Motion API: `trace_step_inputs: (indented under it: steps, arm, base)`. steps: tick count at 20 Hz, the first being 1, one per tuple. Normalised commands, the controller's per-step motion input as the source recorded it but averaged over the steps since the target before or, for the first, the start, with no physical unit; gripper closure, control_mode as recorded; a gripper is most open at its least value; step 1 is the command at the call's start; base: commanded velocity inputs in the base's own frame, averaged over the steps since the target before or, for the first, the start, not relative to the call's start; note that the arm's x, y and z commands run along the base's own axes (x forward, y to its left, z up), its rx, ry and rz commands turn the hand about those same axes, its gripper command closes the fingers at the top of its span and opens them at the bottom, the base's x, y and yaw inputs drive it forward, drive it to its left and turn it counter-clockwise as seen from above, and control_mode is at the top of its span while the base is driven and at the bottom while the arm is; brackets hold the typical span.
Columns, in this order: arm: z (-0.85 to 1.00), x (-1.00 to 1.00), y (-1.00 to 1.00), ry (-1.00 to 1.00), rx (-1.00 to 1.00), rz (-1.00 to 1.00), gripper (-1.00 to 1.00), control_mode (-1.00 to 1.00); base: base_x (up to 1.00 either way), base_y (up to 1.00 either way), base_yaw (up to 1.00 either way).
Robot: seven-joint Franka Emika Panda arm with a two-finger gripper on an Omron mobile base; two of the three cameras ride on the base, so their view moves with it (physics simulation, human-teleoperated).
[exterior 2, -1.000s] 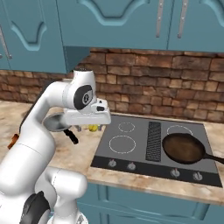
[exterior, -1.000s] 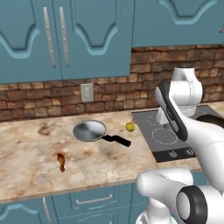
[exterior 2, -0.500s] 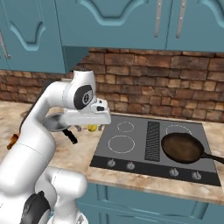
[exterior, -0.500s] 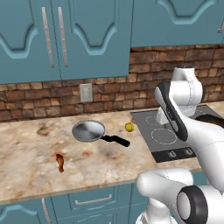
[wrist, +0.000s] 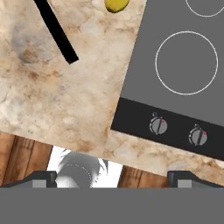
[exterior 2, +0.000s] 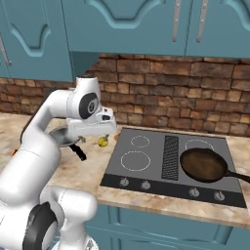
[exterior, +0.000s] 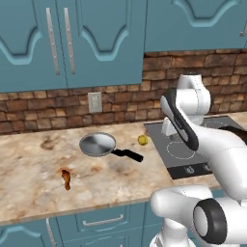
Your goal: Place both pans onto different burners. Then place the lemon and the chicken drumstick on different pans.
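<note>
In the hand view, the lemon [wrist: 116, 4] is cut by the top edge, as is the silver pan's black handle [wrist: 56, 29]. In the right base view, the silver pan [exterior 2: 59, 136] is largely hidden behind the arm, and the brown pan's handle [exterior 2: 238, 176] is cut off at the right edge.

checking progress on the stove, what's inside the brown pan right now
Nothing visible: the brown pan on the cooktop shows just its bare dark bottom. The lemon and drumstick lie on the counter. Its handle end runs out of view.
</note>
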Motion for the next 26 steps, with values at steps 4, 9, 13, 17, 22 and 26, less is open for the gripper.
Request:
trace_step_inputs:
  steps: [4,9,13,17,22,26]
  arm:
    - [-0.27,0.52,0.81,0.00,0.00,0.14,-1.00,-1.00]
    - [-0.53,0.42,0.60,0.00,-0.01,0.16,-1.00,-1.00]
    - [-0.53,0.31,0.36,0.00,0.00,0.16,-1.00,-1.00]
    - [-0.43,0.20,0.27,0.00,0.00,0.08,-1.00,-1.00]
    - [-0.29,0.06,0.21,0.00,0.00,0.04,-1.00,-1.00]
    - [-0.23,0.15,0.08,0.00,0.00,0.01,-1.00,-1.00]
  base:
    - [0.00,0.00,0.00]
    - [0.00,0.00,0.00]
    - [0.00,0.00,0.00]
    - [0.00,0.00,0.00]
    - [0.00,0.00,0.00]
    - [0.00,0.00,0.00]
